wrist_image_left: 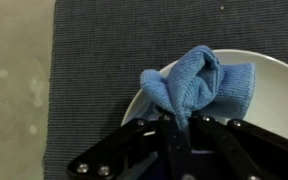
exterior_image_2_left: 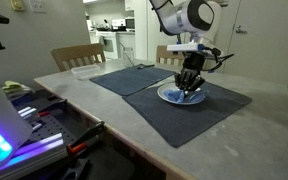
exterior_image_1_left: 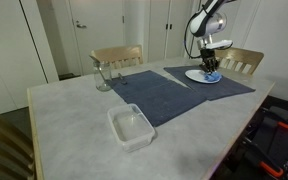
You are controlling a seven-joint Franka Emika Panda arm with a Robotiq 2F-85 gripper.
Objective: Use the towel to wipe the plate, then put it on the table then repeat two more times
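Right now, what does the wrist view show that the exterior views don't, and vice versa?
Wrist only: the towel in bunched folds, pinched between the fingers, resting on the plate.
Exterior only: the clear container, a glass, chairs and the arm above.
Both: towel, plate, dark-blue mat, table.

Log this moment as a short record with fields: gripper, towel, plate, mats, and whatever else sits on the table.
gripper: gripper shut on the towel, directly over the plate
towel: light-blue towel, bunched, pinched at one end, over the plate's surface
plate: white plate, on a dark-blue mat
second mat: another dark-blue mat beside the first
table: pale grey marbled table
other: clear plastic container off the mats near the table edge; clear glass vessel
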